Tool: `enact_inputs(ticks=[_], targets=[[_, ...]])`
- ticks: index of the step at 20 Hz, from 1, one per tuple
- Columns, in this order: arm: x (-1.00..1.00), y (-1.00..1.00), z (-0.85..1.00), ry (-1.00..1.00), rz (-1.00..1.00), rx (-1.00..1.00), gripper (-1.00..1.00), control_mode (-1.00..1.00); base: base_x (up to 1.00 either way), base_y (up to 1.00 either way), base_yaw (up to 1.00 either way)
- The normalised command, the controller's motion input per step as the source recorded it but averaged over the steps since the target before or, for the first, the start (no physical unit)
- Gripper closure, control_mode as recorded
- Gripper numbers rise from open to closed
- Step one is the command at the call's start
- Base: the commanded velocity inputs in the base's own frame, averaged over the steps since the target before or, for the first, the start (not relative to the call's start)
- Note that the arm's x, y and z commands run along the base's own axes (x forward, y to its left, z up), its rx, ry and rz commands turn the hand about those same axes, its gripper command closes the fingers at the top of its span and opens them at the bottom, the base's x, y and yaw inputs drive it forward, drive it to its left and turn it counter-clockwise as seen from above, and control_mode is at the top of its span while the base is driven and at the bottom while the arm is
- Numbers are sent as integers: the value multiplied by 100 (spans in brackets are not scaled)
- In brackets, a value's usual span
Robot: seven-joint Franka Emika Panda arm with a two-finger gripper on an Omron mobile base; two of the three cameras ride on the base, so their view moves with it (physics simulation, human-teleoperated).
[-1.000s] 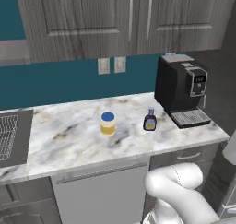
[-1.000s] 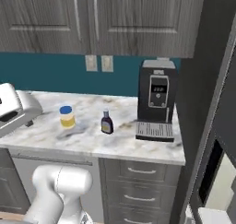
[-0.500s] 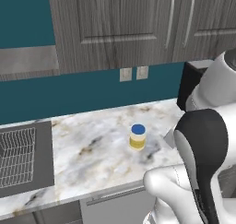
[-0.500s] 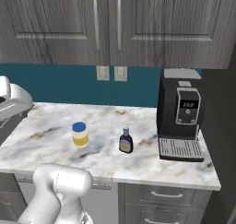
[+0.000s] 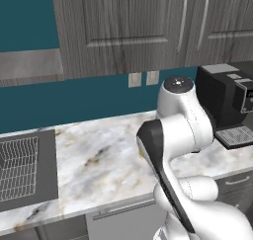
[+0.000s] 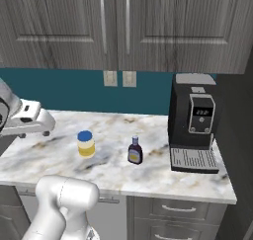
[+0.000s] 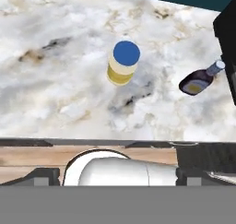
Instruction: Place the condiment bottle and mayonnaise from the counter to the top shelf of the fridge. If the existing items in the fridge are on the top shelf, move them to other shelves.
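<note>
Both base views have swung since the earlier frames as the base drives, and the arm now rears up in front of the left base camera; the things on the worktop (image 6: 59, 157) themselves look unmoved. Gripper (image 6: 30, 119) is high at the worktop's left end, jaws spread wide, holding nothing. Ahead of and below it, mayonnaise (image 7: 122, 62) stands upright; condiment bottle (image 7: 199, 79) stands just beyond, apart from it, near the coffee machine (image 6: 193, 123). Nothing picked yet, so both placements remain, fridge work too. Bare marble all around the jar gives free room; the bottle has less, with the machine close on its far side.
</note>
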Motion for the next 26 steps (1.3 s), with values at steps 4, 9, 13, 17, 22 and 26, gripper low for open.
enact_inputs(ticks=[4, 9, 13, 17, 22, 26], targets=[[96, 0, -72, -1, -24, 8, -100, -100, 0, 0, 0], [70, -11, -59, -5, -17, 4, -100, -100, 0, 0, 0], [45, -24, -57, -8, -14, 3, -100, -100, 0, 0, 0], [25, -6, -49, -11, -10, 0, -100, -100, 0, 0, 0], [35, 0, -33, -11, -3, 0, -100, -100, 0, 0, 0], [35, 0, -15, -10, 0, 0, -100, -100, 0, 0, 0]])
